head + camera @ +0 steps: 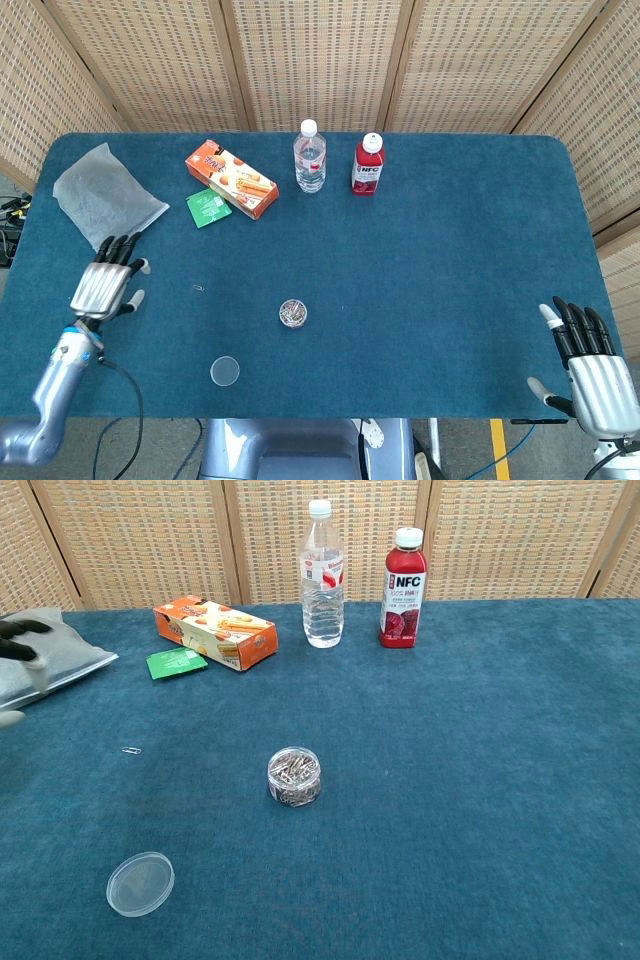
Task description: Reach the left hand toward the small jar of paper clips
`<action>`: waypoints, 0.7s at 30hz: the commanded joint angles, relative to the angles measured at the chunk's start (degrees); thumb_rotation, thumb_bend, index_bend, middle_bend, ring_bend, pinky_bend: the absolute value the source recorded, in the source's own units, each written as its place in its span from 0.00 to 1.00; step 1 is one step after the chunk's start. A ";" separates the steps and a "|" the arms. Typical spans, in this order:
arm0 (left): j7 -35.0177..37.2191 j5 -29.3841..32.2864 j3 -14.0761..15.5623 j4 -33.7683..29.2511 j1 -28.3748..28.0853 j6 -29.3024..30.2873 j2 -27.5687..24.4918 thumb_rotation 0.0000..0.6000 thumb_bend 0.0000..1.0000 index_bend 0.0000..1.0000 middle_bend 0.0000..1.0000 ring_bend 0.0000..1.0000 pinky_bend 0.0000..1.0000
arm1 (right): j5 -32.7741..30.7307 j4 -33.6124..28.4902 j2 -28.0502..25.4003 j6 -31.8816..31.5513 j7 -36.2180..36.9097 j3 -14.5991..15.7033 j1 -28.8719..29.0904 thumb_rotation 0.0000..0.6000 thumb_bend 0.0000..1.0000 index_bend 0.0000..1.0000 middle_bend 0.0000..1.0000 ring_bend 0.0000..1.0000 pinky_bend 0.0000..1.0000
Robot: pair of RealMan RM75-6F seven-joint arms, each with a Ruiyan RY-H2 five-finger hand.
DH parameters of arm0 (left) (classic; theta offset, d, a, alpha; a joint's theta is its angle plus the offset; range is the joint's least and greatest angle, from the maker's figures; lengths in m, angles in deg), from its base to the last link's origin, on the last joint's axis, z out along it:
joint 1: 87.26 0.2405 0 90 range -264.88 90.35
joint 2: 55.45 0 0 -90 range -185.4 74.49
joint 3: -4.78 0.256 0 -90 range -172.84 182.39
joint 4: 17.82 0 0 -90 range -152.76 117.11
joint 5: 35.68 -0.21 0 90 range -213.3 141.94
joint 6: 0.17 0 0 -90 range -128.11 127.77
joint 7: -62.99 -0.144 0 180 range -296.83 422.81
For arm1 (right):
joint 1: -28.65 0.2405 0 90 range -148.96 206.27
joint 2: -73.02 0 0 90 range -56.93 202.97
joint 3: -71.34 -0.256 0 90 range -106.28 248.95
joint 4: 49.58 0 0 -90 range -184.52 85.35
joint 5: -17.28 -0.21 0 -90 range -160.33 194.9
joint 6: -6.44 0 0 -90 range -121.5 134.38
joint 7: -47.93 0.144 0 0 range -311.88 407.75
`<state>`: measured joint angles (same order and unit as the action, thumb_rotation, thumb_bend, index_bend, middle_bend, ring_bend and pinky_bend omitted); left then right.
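Head view: left hand (pixel 104 283) over the table's (pixel 450 260) left part, fingers apart, holding nothing, well left of the small jar of paper clips (pixel 293 313); jar stands uncapped near table centre, its clear lid (pixel 225 371) lying front-left of it; one loose paper clip (pixel 198 288) left of the jar; right hand (pixel 590 365) off the table's front-right corner, fingers spread, holding nothing.

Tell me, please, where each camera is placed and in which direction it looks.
Head view: high above the near table edge, looking steeply down; shows left robot hand and right robot hand.
Chest view: lower, looking forward across the table toward the wicker screen; only left fingertips show.
Shared: jar of paper clips, its lid, both bottles.
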<state>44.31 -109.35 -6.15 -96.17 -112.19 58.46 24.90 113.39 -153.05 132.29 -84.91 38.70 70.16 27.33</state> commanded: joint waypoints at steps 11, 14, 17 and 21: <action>-6.86 9.05 -0.48 6.31 -7.08 -7.46 8.15 1.00 0.41 0.44 0.00 0.00 0.00 | -1.70 0.25 0.01 1.77 0.91 -0.20 0.88 1.00 0.00 0.00 0.00 0.00 0.00; -6.30 9.09 0.28 6.70 -7.25 -7.68 8.69 1.00 0.41 0.44 0.00 0.00 0.00 | -1.63 0.33 -0.07 1.87 1.20 -0.03 0.90 1.00 0.00 0.00 0.00 0.00 0.00; -5.79 9.29 0.51 7.32 -7.45 -7.57 9.30 1.00 0.41 0.44 0.00 0.00 0.00 | -1.60 0.35 -0.10 1.87 1.31 0.04 0.92 1.00 0.00 0.00 0.00 0.00 0.00; -3.54 8.64 0.85 8.01 -7.90 -7.95 10.09 1.00 0.41 0.44 0.00 0.00 0.00 | -1.54 0.39 -0.11 2.01 1.37 0.15 1.03 1.00 0.00 0.00 0.00 0.00 0.00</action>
<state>40.06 -100.34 -5.51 -88.51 -119.86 50.71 34.64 111.86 -152.67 132.18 -82.91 40.07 70.30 28.34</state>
